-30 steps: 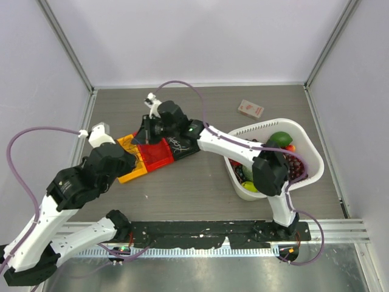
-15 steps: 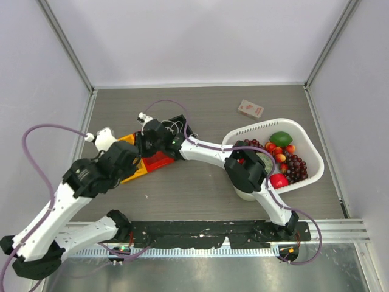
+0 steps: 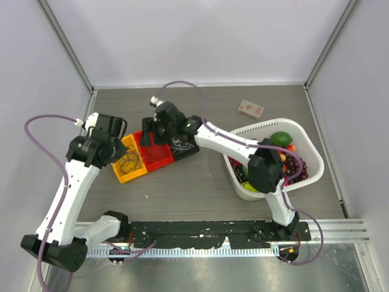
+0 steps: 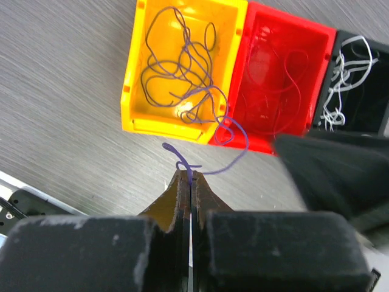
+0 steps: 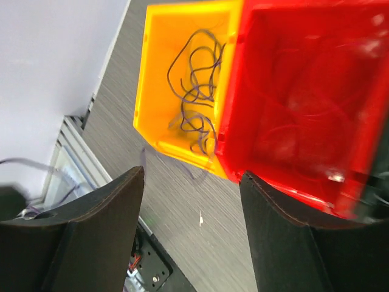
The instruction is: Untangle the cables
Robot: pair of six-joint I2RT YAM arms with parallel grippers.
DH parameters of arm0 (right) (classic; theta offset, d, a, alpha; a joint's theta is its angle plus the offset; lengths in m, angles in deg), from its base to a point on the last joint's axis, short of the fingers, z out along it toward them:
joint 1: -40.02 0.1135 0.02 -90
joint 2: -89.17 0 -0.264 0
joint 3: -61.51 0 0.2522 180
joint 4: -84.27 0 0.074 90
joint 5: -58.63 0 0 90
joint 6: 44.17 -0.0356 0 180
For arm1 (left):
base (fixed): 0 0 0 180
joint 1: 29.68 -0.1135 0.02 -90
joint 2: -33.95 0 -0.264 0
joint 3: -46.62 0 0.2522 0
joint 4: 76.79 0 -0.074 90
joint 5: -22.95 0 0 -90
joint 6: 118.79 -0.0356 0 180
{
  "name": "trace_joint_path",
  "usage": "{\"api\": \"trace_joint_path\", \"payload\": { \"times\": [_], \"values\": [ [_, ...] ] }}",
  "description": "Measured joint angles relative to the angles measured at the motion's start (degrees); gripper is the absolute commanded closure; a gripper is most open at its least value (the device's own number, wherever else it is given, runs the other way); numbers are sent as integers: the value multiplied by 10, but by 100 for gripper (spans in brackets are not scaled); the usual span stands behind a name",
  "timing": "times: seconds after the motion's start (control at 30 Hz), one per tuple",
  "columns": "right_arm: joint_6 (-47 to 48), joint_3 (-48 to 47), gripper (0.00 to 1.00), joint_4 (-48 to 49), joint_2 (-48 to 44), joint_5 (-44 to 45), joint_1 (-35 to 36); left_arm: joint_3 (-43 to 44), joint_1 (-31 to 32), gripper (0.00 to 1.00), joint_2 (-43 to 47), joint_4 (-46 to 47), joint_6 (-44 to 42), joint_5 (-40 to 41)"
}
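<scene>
Three bins stand side by side. The yellow bin holds the dark purple cable in loose loops. A red cable lies faint in the red bin, and a white cable sits in the black bin. One end of the purple cable runs out over the yellow bin's front edge. My left gripper is shut on that end, above the yellow bin's left edge. My right gripper hangs open over the seam between the yellow bin and the red bin, holding nothing.
A white basket full of fruit stands at the right, under the right arm's elbow. A small red and white box lies behind it. The metal walls close in the left, back and right of the table.
The right gripper has opened and come down over the red bin. The left arm has pulled back to the left, uncovering the yellow bin, with the purple cable end still in its jaws.
</scene>
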Motion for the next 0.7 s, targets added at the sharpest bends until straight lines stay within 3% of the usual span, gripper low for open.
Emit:
{"api": "trace_joint_path", "payload": {
  "times": [0.27,0.47,0.7],
  "values": [
    [23,75,29,-45,-177,-28,-100,27,-77,100,-98,8,-26,5],
    [50,150,29,-71,-322,-26,-84,28,-87,100,-119,16,-30,24],
    [72,259,26,-123,-515,9,-94,27,-88,100,-257,53,-33,26]
  ]
}}
